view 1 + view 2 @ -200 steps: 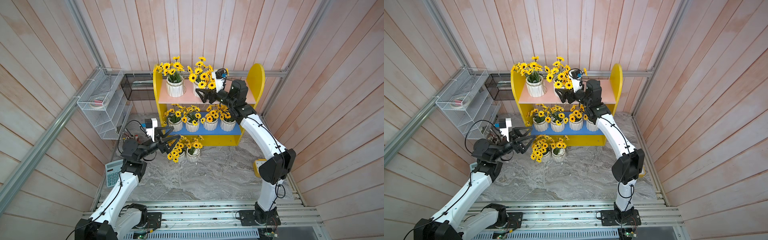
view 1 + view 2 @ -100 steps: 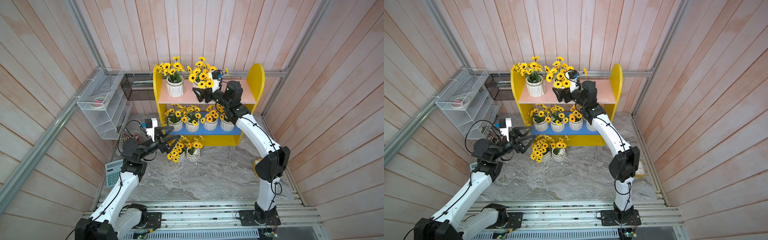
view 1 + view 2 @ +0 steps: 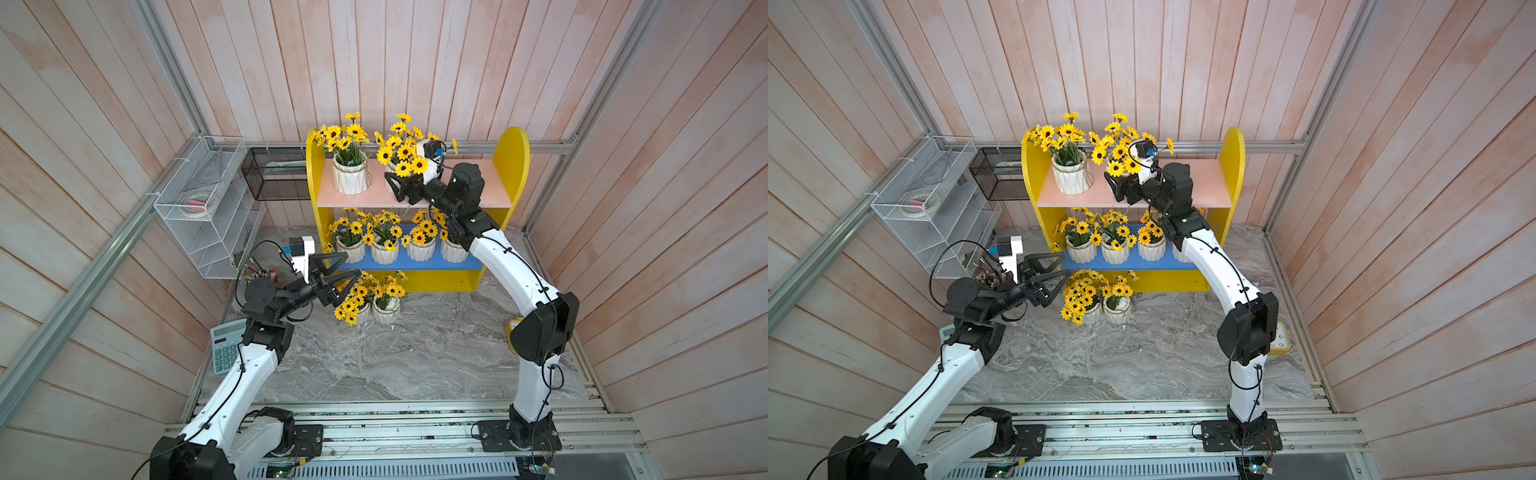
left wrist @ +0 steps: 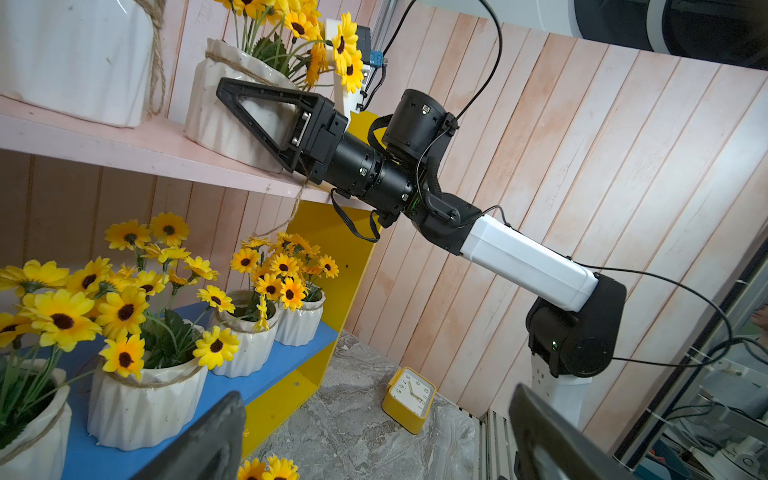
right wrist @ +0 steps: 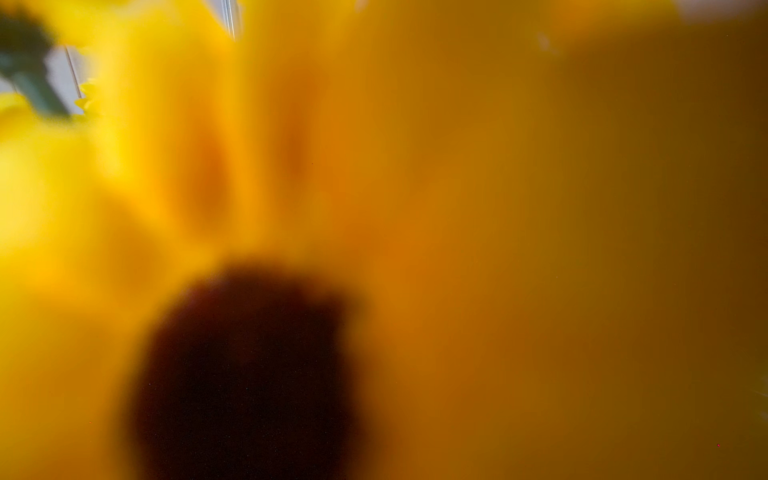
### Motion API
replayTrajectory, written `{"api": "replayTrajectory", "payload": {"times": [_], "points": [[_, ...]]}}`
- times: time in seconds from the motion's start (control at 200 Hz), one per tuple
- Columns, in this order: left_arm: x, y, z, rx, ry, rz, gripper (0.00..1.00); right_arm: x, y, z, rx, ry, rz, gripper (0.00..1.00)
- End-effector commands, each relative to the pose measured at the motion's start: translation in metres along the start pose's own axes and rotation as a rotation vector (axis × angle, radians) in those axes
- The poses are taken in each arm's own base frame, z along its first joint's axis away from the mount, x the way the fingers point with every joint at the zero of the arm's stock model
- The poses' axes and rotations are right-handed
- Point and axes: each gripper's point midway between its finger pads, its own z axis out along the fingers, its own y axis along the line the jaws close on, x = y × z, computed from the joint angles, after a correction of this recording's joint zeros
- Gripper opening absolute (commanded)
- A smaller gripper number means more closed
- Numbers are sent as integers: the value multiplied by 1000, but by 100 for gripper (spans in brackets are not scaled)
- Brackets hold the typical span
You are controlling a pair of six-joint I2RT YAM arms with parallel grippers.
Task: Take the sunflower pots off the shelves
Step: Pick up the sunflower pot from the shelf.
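The shelves (image 3: 513,162) stand at the back wall with a pink upper board (image 3: 490,191) and a blue lower board (image 3: 415,264). Two sunflower pots sit on the pink board: one at the left (image 3: 350,178), and one (image 4: 216,120) with my right gripper (image 3: 395,187) straddling it. A finger (image 4: 270,89) lies along that pot's side and the other is hidden, so I cannot tell if it grips. Several pots (image 3: 384,253) line the blue board. Two pots (image 3: 386,309) stand on the floor in front. My left gripper (image 3: 352,266) hangs open and empty beside them. A blurred sunflower (image 5: 249,374) fills the right wrist view.
A white wire rack (image 3: 208,208) and a black mesh basket (image 3: 274,174) hang at the back left. A pen cup (image 3: 259,270) and a calculator (image 3: 224,345) sit by my left arm. A yellow clock (image 3: 1279,338) stands on the marble floor behind my right arm.
My right gripper has moved only a little further in along the pink board, round the second pot. The left arm has not moved.
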Motion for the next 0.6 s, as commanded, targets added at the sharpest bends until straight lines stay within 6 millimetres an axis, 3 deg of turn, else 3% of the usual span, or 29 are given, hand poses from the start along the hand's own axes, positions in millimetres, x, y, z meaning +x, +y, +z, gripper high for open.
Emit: {"api": "replayTrajectory", "payload": {"times": [0.0,0.28,0.45,0.595], "points": [[2,1,0,8,6,-4,100,-12,9,-13,-12,-24,-20,0],[13,-2,10,21,42,-29,100,-47,26,-50,52,-141,-98,0],[15,-2,11,16,43,-24,100,-60,27,-77,104,-216,-123,0],[17,-1,12,19,48,-29,100,-69,27,-87,123,-245,-142,0]]}}
